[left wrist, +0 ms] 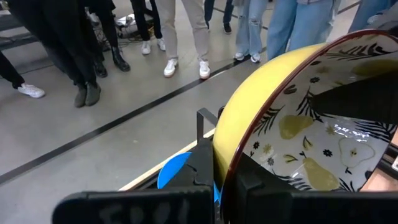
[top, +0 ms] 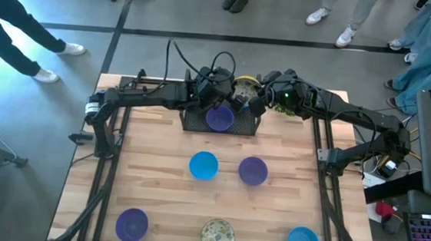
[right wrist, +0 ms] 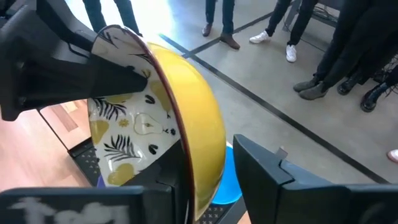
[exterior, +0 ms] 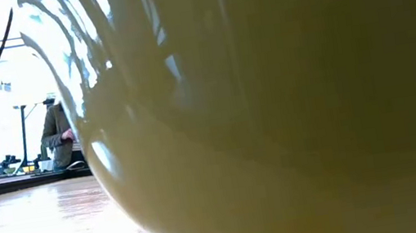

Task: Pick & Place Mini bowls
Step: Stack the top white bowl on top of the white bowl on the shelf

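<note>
Above the black tray (top: 200,122), my left gripper pinches one yellow patterned bowl's (left wrist: 298,124) rim; rigid, glossy, slippery, breakable.

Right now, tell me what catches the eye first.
A yellow bowl painted with pears stands on edge over the black tray at the table's far side, the left gripper clamped on its rim, the right gripper meeting it. Five small bowls dot the near table, and people's legs crowd beyond it.
</note>
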Robot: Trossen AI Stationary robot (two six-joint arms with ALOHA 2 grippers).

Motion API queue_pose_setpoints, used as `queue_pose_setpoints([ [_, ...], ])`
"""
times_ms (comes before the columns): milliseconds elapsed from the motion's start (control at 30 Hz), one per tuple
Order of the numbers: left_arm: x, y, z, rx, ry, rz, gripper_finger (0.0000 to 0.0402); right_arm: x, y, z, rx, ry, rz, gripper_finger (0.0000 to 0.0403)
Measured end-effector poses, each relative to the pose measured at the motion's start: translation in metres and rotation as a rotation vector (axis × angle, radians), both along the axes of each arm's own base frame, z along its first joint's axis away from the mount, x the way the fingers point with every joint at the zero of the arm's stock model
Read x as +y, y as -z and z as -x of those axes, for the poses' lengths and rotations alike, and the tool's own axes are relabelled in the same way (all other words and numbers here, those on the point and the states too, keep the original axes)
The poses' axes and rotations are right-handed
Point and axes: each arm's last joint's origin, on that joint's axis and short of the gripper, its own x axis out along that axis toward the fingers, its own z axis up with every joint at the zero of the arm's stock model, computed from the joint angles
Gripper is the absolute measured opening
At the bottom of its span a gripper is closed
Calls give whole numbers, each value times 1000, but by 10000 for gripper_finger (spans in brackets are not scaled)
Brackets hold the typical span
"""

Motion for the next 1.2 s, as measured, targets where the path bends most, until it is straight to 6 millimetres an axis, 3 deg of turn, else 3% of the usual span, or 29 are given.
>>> queue_pose_setpoints([
  [600,1,3,2,-1,-27,32,5,0,-1,1,22,-43,7,207],
  [867,3,4,3,-9,-41,54,5,4,-8,8,-1,-59,14,221],
  [1200,8,7,6,20,-69,72,4,9,-7,10,-16,-205,-74,221],
])
